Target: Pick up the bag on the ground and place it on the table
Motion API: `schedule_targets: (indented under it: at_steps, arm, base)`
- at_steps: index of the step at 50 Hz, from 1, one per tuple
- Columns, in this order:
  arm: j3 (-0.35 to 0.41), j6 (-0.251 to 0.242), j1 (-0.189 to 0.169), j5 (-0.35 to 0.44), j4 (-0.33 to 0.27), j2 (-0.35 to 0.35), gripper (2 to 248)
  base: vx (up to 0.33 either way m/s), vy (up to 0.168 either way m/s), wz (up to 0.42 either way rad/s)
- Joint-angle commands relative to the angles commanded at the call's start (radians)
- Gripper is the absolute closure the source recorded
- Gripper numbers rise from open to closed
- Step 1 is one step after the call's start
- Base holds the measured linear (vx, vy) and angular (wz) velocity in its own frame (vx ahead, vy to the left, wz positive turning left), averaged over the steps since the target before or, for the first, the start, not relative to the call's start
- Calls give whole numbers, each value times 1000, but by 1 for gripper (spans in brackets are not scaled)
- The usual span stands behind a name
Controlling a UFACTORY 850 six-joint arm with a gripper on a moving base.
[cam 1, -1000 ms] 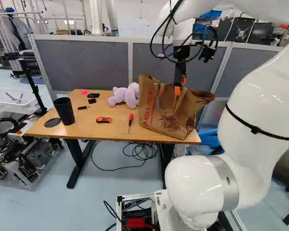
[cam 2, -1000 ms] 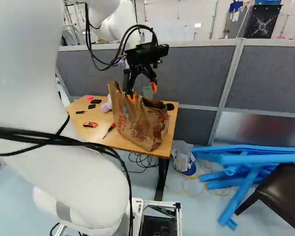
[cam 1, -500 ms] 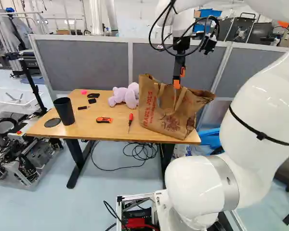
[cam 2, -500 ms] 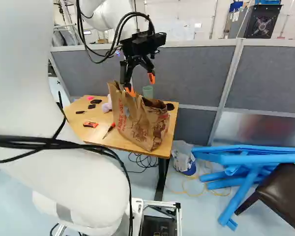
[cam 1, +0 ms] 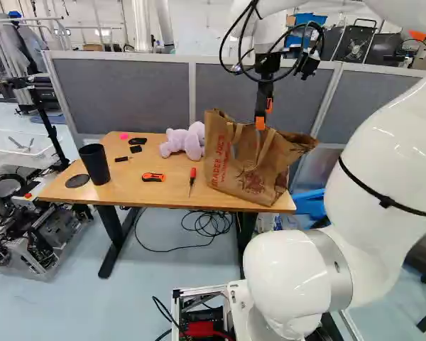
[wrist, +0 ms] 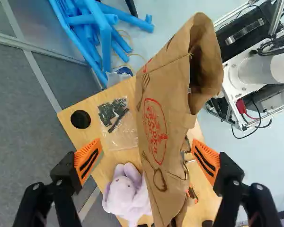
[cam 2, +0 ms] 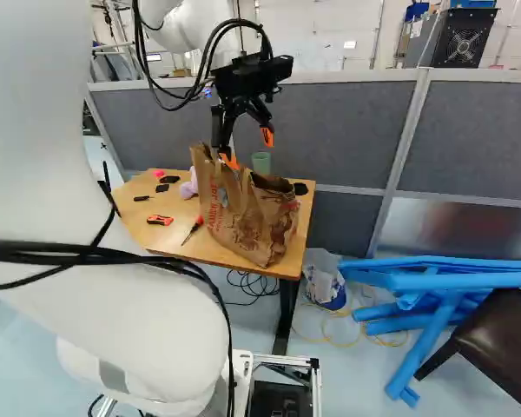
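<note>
Left base view: The bag stood on the table, beside a plush toy and a screwdriver. Right base view: The pincer hung at the bag's top. Wrist view: Its 2 fingers stood wide apart, unclamped, the bag between them.

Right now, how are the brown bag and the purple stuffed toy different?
The bag is brown with red print; the toy is pale purple. The bag stands tall; the toy sits much lower. The bag has flat sides, handles and an open top; the toy is round and looks soft and stuffed. Both are on the table.
</note>
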Motion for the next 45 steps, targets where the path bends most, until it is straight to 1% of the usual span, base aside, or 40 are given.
schedule_targets:
  at_steps: [36, 45]
  arm:
    - [0, 0, 0, 0, 0, 0, 3]
    - [0, 0, 0, 0, 0, 0, 3]
  base:
    - [0, 0, 0]
    - [-43, -1, 2]
